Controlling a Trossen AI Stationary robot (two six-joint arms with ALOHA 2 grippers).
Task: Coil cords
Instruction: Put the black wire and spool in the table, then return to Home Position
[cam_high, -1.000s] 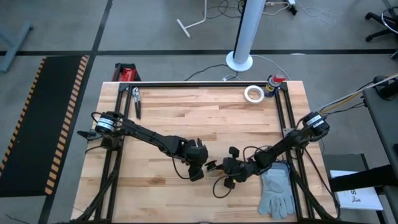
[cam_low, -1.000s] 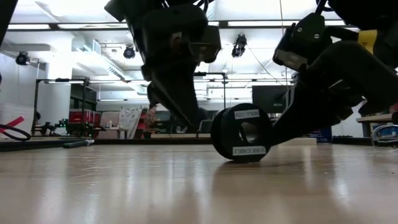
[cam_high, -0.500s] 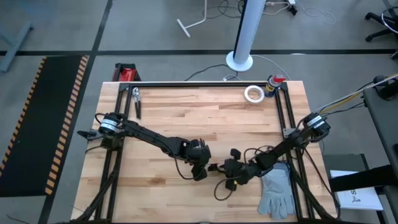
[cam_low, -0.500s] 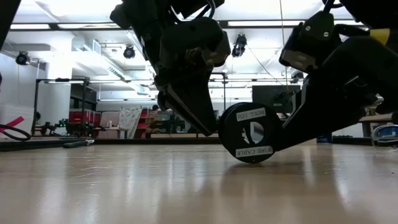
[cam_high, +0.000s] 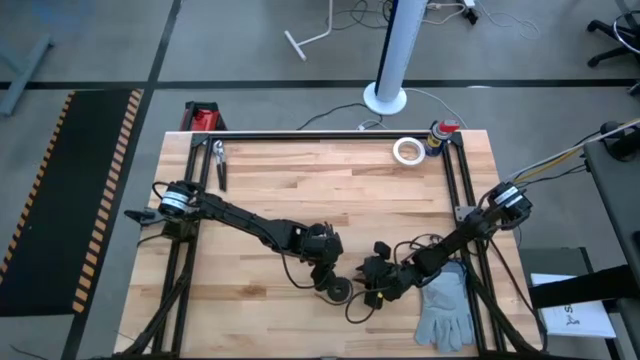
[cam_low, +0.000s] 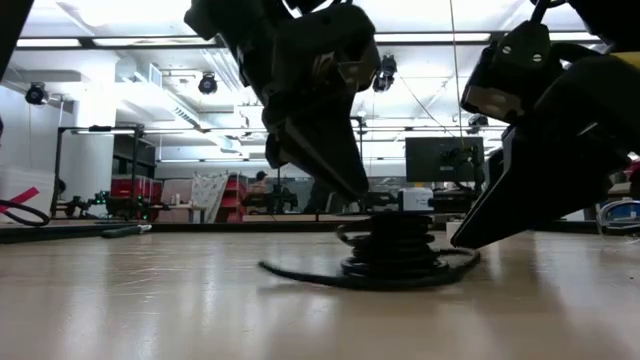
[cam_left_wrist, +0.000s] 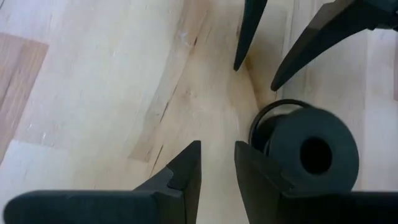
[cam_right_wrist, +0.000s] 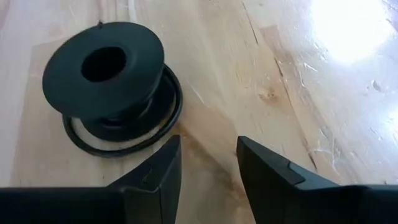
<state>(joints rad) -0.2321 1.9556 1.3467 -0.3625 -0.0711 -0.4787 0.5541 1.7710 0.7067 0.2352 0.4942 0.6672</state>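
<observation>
A black spool (cam_right_wrist: 104, 67) lies flat on one flange on the wooden table (cam_high: 300, 190), near its front edge. The thin black cord (cam_right_wrist: 124, 134) is wound on it, and a loose loop rests on the table around its base (cam_low: 300, 272). My left gripper (cam_left_wrist: 217, 168) hangs just left of the spool (cam_high: 340, 290), fingers a little apart with bare table between them. My right gripper (cam_right_wrist: 208, 165) stands open to the spool's right (cam_low: 395, 245), holding nothing. In the left wrist view the spool (cam_left_wrist: 317, 152) sits beside one finger. My left gripper has one finger (cam_left_wrist: 258, 180) close against the spool's upper flange (cam_left_wrist: 292, 155); I cannot tell whether it touches. Nothing is between its fingers.
A grey glove (cam_high: 445, 305) lies at the front right, beside my right arm. A white tape roll (cam_high: 406, 151) and a small can (cam_high: 440, 133) sit at the far right, pliers (cam_high: 219, 163) at the far left. Black frame rails (cam_high: 455, 190) run along the table's sides.
The spool stood on its rim between the two grippers; it has tipped over and now lies flat on a flange, a little nearer the table's front edge, with cord spilled around its base. My right gripper has drawn back toward the right, clear of the spool.
</observation>
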